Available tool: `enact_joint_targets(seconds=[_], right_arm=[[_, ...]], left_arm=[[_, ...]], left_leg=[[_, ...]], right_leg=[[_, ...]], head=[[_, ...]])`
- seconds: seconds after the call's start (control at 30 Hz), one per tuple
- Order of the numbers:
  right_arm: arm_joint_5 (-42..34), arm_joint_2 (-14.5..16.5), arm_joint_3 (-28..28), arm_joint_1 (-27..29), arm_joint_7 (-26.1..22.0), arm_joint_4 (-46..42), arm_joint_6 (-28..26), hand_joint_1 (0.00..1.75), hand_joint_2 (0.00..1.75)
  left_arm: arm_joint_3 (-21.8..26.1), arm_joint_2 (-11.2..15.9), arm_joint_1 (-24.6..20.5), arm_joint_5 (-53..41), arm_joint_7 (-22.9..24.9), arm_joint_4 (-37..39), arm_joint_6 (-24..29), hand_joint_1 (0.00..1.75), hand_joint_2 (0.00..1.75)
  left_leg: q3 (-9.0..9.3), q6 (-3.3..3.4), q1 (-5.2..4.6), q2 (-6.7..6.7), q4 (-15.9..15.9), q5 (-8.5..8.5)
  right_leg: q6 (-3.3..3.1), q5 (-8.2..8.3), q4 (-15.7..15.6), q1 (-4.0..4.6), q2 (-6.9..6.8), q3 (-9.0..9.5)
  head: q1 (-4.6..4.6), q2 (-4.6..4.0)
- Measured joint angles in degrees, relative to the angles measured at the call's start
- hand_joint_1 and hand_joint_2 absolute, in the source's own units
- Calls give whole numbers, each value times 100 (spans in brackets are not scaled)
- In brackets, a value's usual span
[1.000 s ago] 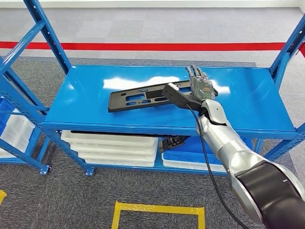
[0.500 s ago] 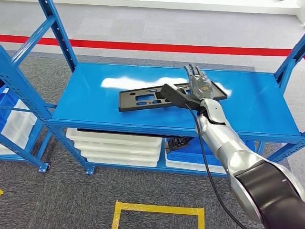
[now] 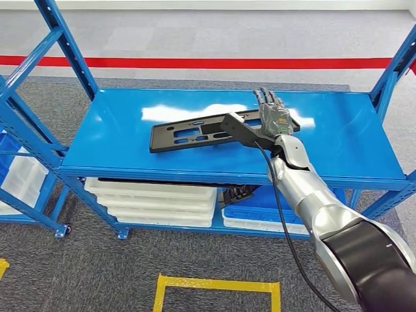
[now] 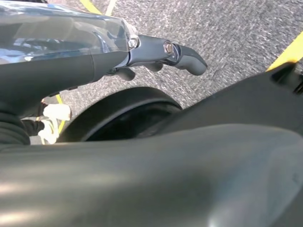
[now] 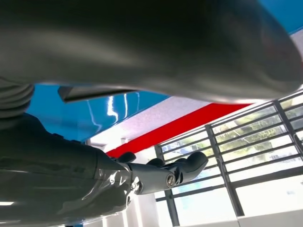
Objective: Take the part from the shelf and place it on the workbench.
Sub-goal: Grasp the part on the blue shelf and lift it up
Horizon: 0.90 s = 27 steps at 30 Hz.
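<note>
At the bottom right of the head view, the robot's big silver and black right arm (image 3: 338, 227) comes in, and its lower end is cut off by the frame edge. A thin black cable (image 3: 282, 221) runs along it. Lower in the middle, a yellow square outline (image 3: 216, 286) is taped on the grey carpet, and its bottom is cut off. Further up, the arm reaches to the blue shelf (image 3: 123, 130) in the middle of the frame. The right hand (image 3: 271, 119) rests over the right end of the part (image 3: 196, 132), a long flat black plate with holes cut in it. The part lies on the top board of the shelf, a little right of the middle, slanting across it. The hand's fingers point away and look straight, but the hand hides the end of the part, so it is hard to tell if it grips the part or only touches it. In the right wrist view the fingers (image 5: 168, 175) stick out quite straight, with a dark blurry shape very close above them. Under the top board, white trays (image 3: 152, 201) are stacked on the lower level, partly hidden by the board. A small dark thing beside them is too hidden to make out. In the left wrist view the left hand (image 4: 157, 52) hangs over the grey floor with its fingers stretched out and nothing in them. At the far top of the head view, a red line (image 3: 196, 63) crosses the floor behind the shelf.
</note>
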Motion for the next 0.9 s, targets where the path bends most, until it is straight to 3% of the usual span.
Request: enact_joint_targets(seconds=[0.07, 0.1, 0.13, 0.23, 0.3, 0.4, 0.47, 0.53, 0.6, 0.63, 0.73, 0.8, 0.9], right_arm=[[-1, 0, 0, 8, 0, 1, 0, 0, 0], [-1, 0, 1, 12, 0, 2, 0, 0, 0], [-1, 0, 1, 13, 0, 1, 0, 0, 0], [-3, 3, 1, 0, 0, -3, -2, 0, 0], [-3, 4, 1, 0, 0, -3, -2, 0, 0], [-4, 2, -1, 0, 0, -4, -4, 0, 0], [-4, -1, -3, -14, 0, -4, -5, 0, 0], [-4, -3, -4, -7, 1, 2, -3, 0, 0], [-4, -5, -4, 22, 1, 9, -1, 0, 0], [-5, -6, -4, 31, -1, 10, 0, 0, 0], [5, -2, -2, 18, -5, 9, 1, 0, 0], [19, 13, 1, 20, 2, 10, 2, 0, 0], [39, 60, 3, 22, 12, 10, 2, 0, 0]], left_arm=[[0, 0, 6, 0, -1, 1, -1, 0, 0], [0, 0, 10, 0, -1, 1, -2, 0, 0], [0, 1, 11, 0, 0, 1, -2, 0, 0], [0, 3, 0, 0, 0, 0, -1, 0, 0], [0, 4, -5, 0, -1, 1, -1, 0, 0], [-1, 3, -10, 0, 2, 1, 0, 0, 0], [-2, -2, -15, 0, 2, 0, 1, 0, 0], [-2, -6, -14, 0, 1, -1, 1, 0, 0], [-2, -7, -7, 1, 1, -1, 0, 0, 0], [-2, -7, -3, 1, 1, -1, 0, 0, 0], [-1, -7, -2, 16, -4, 0, 13, 0, 0], [2, -3, 4, 27, -14, 1, 33, 0, 0], [5, 2, 30, 33, -30, -1, 68, 0, 0]], left_leg=[[-303, -42, 24, 0, 651, -234], [-357, -42, 27, 0, 756, -216], [-307, -26, 27, 0, 637, -92], [156, 93, -13, -5, -385, 453], [302, 170, -56, -8, -708, 534], [346, 228, -47, 2, -822, 513], [387, 250, -15, 16, -907, 538], [395, 262, -13, 19, -916, 543], [396, 262, -13, 19, -910, 540], [397, 257, -10, 18, -903, 537], [388, 198, -7, 16, -832, 489], [364, 151, -25, 7, -783, 462], [357, 114, -21, 1, -760, 440]], right_leg=[[-9, -5, 1, 2, -6, 3], [-12, -9, 1, 3, -5, 7], [-12, -12, 1, 6, -2, 16], [-6, -33, -4, 16, 9, 46], [23, -40, -10, 16, 10, 38], [107, -74, 2, 22, 1, 21], [133, -283, 288, 33, 1, -92], [141, -611, 944, 34, 2, -385], [167, -708, 1389, 29, 0, -605], [182, -601, 1325, 24, -1, -584], [210, -94, 356, 9, -5, -153], [175, -20, 32, 15, 5, -6], [80, -17, 30, 19, 17, -7]], head=[[1, 0], [1, 0], [1, 0], [2, 0], [3, 0], [4, 0], [8, 0], [9, 0], [9, 0], [9, 0], [12, 0], [8, 0], [3, 0]])
